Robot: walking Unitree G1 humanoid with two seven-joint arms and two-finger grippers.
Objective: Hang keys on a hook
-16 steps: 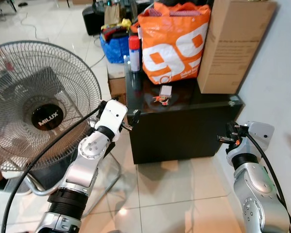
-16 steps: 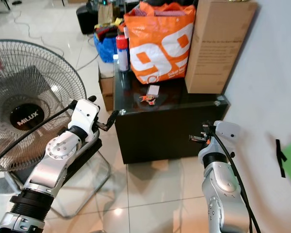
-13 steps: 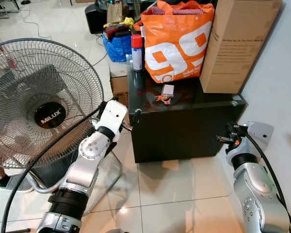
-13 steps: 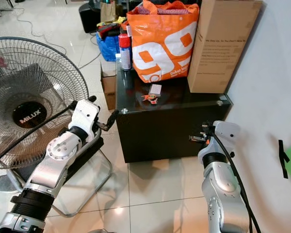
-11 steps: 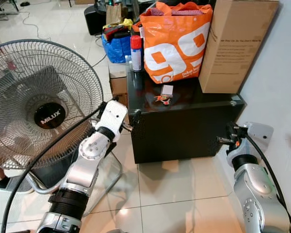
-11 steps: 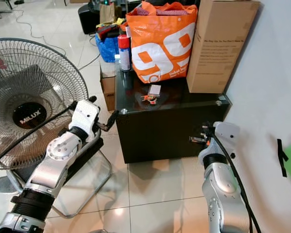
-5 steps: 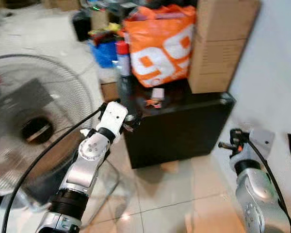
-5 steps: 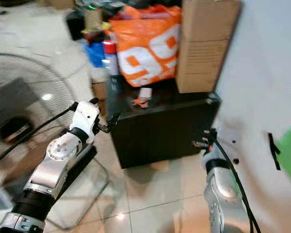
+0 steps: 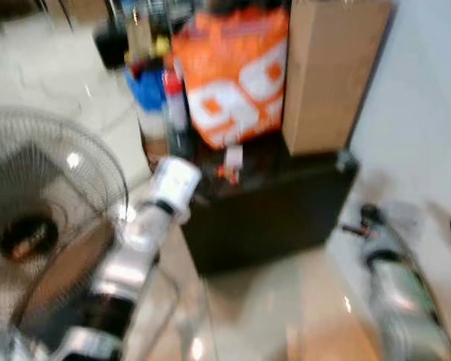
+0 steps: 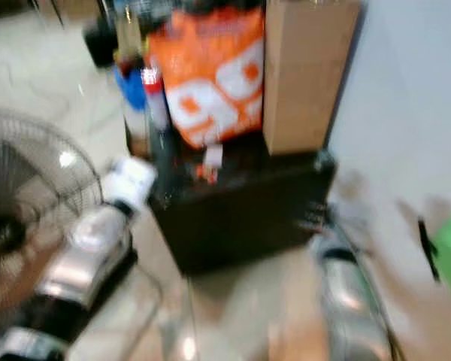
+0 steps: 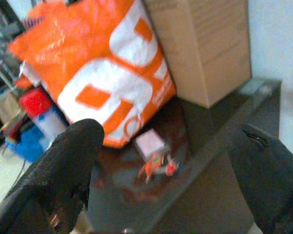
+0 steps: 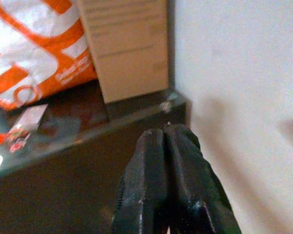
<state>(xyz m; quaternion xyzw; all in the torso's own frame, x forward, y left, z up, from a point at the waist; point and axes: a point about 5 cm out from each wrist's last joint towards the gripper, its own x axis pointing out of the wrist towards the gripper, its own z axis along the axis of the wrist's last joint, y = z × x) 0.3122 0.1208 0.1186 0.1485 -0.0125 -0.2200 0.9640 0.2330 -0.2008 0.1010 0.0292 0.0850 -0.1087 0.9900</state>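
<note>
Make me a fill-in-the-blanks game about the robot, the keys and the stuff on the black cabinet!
1. The small orange-red keys lie on top of the glossy black ____.
2. Behind the keys stands a big bag coloured white and ____.
3. The left tool has its two black fingers spread ____.
4. The right tool has its fingers pressed ____, holding nothing.

Missing words: cabinet; orange; open; shut

Keys (image 11: 157, 167) on cabinet (image 11: 210, 131), just before bag (image 11: 102, 73); box (image 11: 205, 44) right of bag.
</note>
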